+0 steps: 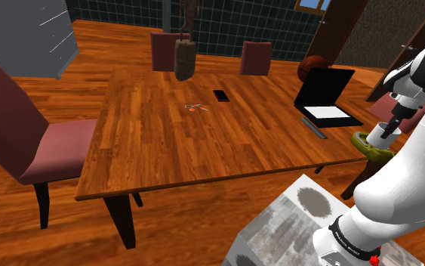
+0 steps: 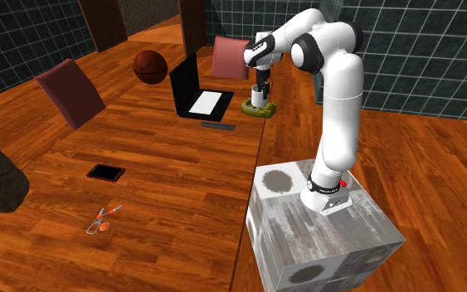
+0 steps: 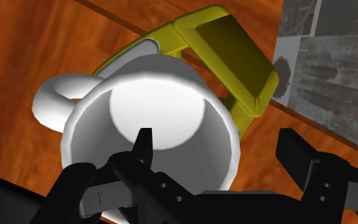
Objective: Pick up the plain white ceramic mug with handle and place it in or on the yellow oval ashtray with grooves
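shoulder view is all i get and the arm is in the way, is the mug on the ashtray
Observer: Yes. In the second exterior view the mug stands upright on the ashtray.
Operator: is the gripper holding it
Observer: No. In the wrist view the gripper is open: one finger is inside the mug, the other outside, clear of its wall.
Operator: where's the handle
Observer: The handle sticks out on the side away from the outer finger.

ashtray (image 3: pixel 234 57) partly hidden under mug (image 3: pixel 152 114), small orange object (image 1: pixel 195 108) too small to identify
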`<state>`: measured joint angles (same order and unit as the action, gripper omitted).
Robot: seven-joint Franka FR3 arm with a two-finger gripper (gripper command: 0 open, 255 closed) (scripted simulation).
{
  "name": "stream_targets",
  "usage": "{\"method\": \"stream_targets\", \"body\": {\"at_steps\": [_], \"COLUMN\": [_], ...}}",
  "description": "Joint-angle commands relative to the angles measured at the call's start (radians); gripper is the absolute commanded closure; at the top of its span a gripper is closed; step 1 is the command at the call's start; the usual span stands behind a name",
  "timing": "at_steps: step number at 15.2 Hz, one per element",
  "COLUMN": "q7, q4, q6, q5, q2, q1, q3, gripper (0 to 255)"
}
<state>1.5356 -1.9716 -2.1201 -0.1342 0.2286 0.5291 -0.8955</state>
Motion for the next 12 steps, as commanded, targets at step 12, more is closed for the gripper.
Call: {"method": "stream_targets", "body": {"at_steps": [12], "q7": [-0.041], "q4": [0.074], "q6": [0.114], "q5": [0.06], "q2": [-0.063], "q1": [-0.027], "q3": [-0.019], "gripper": [0]}}
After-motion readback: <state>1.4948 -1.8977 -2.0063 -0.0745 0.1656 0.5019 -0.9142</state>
